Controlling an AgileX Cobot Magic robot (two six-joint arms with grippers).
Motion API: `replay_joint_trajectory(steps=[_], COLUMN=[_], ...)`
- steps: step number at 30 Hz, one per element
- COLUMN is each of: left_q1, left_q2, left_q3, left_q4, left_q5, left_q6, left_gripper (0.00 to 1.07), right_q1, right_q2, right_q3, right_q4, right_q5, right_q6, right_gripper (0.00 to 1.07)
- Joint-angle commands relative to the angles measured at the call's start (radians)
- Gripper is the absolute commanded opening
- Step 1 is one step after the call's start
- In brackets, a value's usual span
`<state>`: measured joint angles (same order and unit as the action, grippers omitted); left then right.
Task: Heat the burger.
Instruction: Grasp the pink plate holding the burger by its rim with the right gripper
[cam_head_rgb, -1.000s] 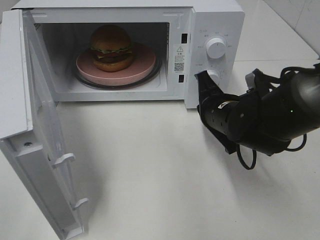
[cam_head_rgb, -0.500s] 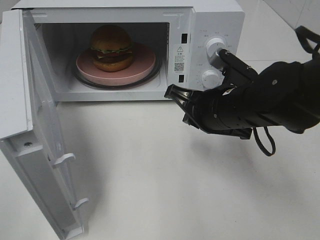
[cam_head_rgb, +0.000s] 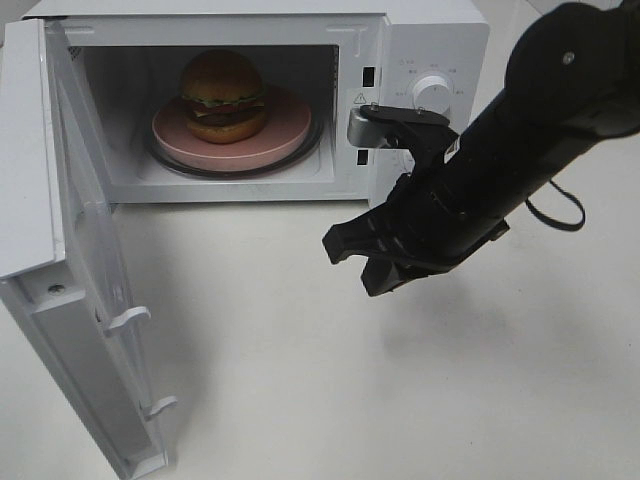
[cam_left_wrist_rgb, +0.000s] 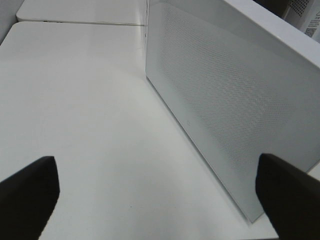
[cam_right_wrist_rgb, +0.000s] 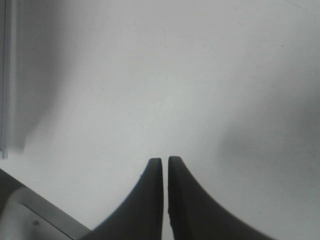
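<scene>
your burger (cam_head_rgb: 222, 95) sits inside the open microwave (cam_head_rgb: 440, 40): one glossy golden-brown bun, green lettuce frill, dark patty, resting on one round pink plate (cam_head_rgb: 290, 135). the white door (cam_head_rgb: 70, 250) stands wide. your right gripper (cam_right_wrist_rgb: 165, 160) hangs over the smooth white table (cam_head_rgb: 300, 400), two black fingers all but together, nothing between. your left gripper (cam_left_wrist_rgb: 160, 192) is spread wide, empty, beside the microwave's perforated wall.

White tabletop (cam_head_rgb: 300, 400) w/ soft shadows; 2nd white slab (cam_left_wrist_rgb: 75, 11) abuts it.
</scene>
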<state>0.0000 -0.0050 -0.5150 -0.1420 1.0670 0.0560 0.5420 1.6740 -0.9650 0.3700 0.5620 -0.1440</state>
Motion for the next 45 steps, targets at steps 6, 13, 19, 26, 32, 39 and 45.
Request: replay_joint_trajectory(steps=[6,13,19,26,32,39,45], left_q1=[0.002,0.002,0.002,0.002,0.002,0.002,0.002], left_q2=[-0.017,-0.017,-0.017,-0.017,-0.017,-0.017,-0.017], left_q3=[-0.001,-0.001,-0.001,-0.001,-0.001,-0.001,-0.001], left_q4=[-0.002,-0.002,-0.002,-0.002,-0.002,-0.002,-0.002], left_q5=[0.003,0.003,0.003,0.003,0.003,0.003,0.003], left_q6=[0.000,0.000,0.000,0.000,0.000,0.000,0.000], left_gripper=[1.00,1.00,1.00,1.00,1.00,1.00,1.00], right_q1=[-0.004,-0.004,-0.004,-0.004,-0.004,0.032,0.099], right_q2=[-0.010,-0.010,-0.014,-0.022,-0.022,-0.022,-0.020], right_q3=[-0.143,-0.205,-0.230,-0.230,-0.230,-0.230,-0.230], right_q4=[-0.254,-0.279,-0.280,-0.322,-0.378,-0.567,-0.725], right_q5=[0.301,0.385,0.417,0.359,0.313,0.223,0.078], right_q6=[-0.036,-0.111,-0.377,-0.608,-0.625,-0.625,-0.631], right_gripper=[0.11,0.23,0.53,1.03,1.00,0.98,0.96])
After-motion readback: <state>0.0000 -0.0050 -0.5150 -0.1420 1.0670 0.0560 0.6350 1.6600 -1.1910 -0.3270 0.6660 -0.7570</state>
